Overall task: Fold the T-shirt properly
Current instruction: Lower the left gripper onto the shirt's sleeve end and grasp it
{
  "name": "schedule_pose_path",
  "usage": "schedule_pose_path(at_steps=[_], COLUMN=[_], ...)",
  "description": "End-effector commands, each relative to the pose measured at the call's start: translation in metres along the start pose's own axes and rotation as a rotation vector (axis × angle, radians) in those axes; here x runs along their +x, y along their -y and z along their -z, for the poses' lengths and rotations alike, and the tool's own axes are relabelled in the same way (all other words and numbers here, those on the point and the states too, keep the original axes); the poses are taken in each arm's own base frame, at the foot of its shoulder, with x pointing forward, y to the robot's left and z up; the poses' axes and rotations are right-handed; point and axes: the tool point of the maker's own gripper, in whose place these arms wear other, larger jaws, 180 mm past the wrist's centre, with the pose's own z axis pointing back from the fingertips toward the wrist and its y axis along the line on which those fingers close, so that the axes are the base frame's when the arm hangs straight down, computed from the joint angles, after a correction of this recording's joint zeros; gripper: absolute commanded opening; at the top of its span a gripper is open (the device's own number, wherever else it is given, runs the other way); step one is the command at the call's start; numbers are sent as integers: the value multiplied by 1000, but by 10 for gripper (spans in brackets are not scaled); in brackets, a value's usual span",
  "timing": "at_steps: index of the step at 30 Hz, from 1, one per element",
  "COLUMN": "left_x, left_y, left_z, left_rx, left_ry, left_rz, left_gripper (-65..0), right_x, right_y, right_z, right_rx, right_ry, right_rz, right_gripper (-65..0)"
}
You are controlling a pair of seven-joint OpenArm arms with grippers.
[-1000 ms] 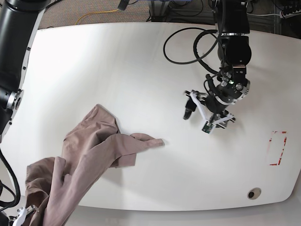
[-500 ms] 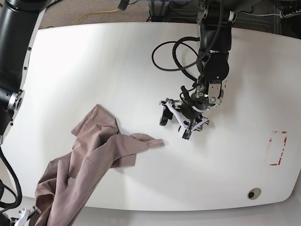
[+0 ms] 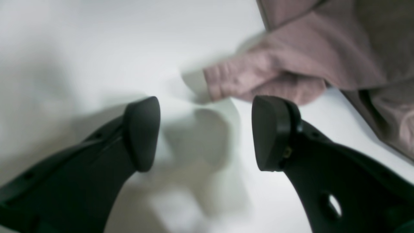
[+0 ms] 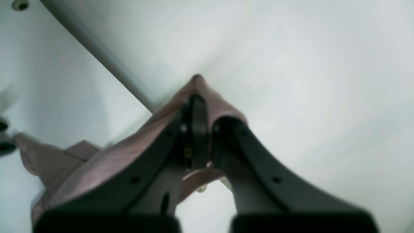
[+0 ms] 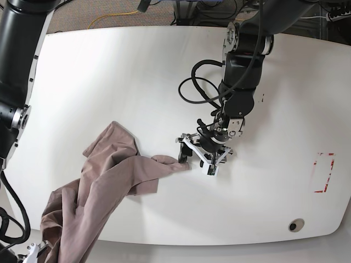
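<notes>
Left gripper (image 5: pixel 196 156) low over white table (image 5: pixel 137 71), jaws spread wide, empty. T-shirt (image 5: pixel 109 181) crumpled at near-left table edge, sleeve tip (image 3: pixel 226 81) poking toward it, just ahead of right-hand pad. Right gripper (image 4: pixel 205 126) clamped on shirt fold. Left arm nearer the tip.

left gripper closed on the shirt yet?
No. In the left wrist view the left gripper is open, and the shirt tip lies just ahead of its fingertips, ungripped.
</notes>
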Motion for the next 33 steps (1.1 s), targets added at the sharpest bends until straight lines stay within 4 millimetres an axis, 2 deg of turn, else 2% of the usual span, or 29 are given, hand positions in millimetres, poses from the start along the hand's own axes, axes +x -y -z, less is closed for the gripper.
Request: schedule_pose_path(at_steps=[1, 4, 6, 11, 17, 21, 27, 33], left_x=[8, -2, -1, 6, 8, 12, 15, 17], left_y=[3, 3, 3, 5, 42, 53, 28, 28], left_z=[3, 5, 7, 9, 14, 15, 17, 17], left_rx=[-6, -8, -9, -19, -112, -140, 4, 7], left_ry=[45, 19, 19, 48, 67, 74, 111, 115], left_rz=[-22, -57, -84, -166, -174, -208, -217, -218], left_gripper=[-229, -232, -233, -233, -236, -236, -231, -242], right_x=[18, 19, 12, 19, 15, 13, 13, 9], right_y=[7, 5, -3, -13, -21, -20, -19, -22], right_z=[-7, -8, -4, -9, -8, -8, -8, -7], right_rx=[-22, -27, -10, -16, -5, -6, -8, -1], right_ry=[46, 47, 35, 57, 51, 45, 44, 37], right_rz=[-28, -40, -40, -84, -91, -87, -89, -86], right_gripper=[-650, -650, -650, -650, -650, -650, -650, -650])
